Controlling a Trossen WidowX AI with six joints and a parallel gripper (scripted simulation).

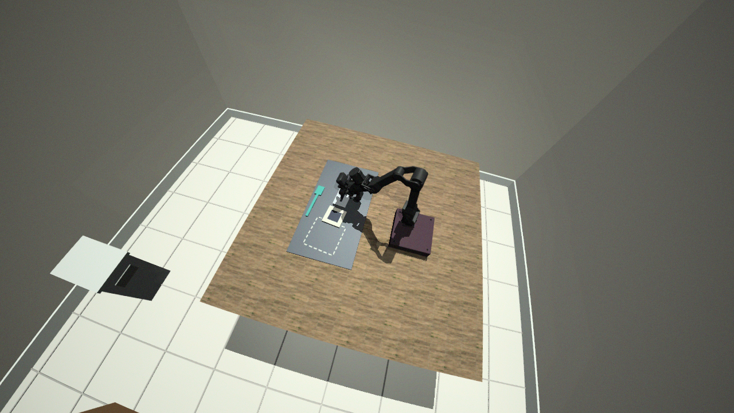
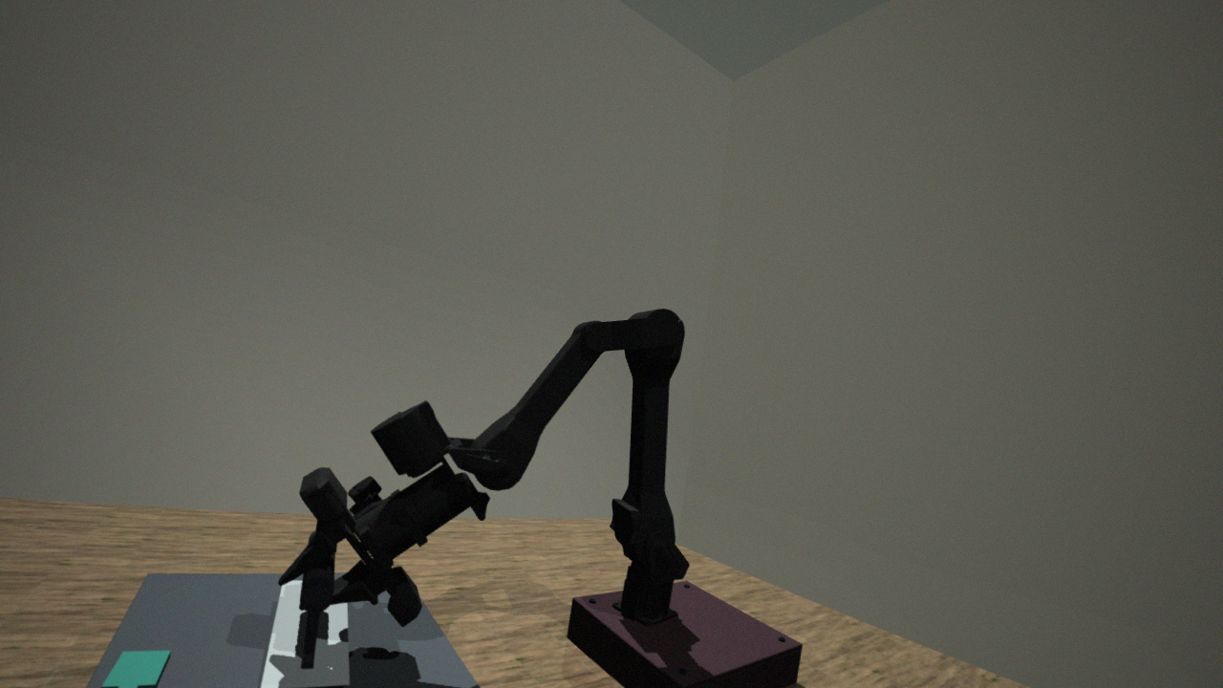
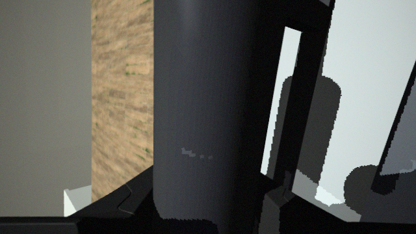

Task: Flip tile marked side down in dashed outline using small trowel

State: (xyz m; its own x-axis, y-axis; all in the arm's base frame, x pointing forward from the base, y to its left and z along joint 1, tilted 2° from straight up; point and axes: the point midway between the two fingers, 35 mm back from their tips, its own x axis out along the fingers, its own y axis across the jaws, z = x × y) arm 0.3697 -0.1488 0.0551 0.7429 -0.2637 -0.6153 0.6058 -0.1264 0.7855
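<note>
The gripper (image 1: 344,195) (image 2: 310,590) (image 3: 202,166) grasps the pale-bladed trowel (image 1: 340,201) (image 2: 286,629) (image 3: 195,97) low on the tile's far side, presumably to slide under the tile (image 1: 334,216), which lies marked side up beyond the dashed outline (image 1: 318,251).

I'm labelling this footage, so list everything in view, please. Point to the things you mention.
Walls: several, grey, around
Floor (image 1: 153,328): one, white-tiled, below
Pale panel (image 1: 87,261): one, top view's left
Dark patch (image 1: 141,285): one, beside it
Brown object (image 1: 113,408): one, bottom edge, unidentifiable
Table (image 1: 287,287) (image 2: 128,548) (image 3: 121,81): one, wooden
Mat (image 1: 354,246) (image 2: 204,598): one, grey, on table
Dashed outline (image 1: 318,249): one, white, on mat
Tile (image 1: 336,215): one, cream/dark, beside outline
Teal tool (image 1: 319,190) (image 2: 140,667): one, on mat
Pale-bladed tool (image 1: 340,201) (image 2: 285,620) (image 3: 367,97): one, gripped
Base block (image 1: 418,236) (image 2: 726,641): one, purple
Arm (image 1: 414,197) (image 2: 650,419): one, black
Gripper (image 1: 344,193) (image 2: 310,590) (image 3: 202,166): one, black
</note>
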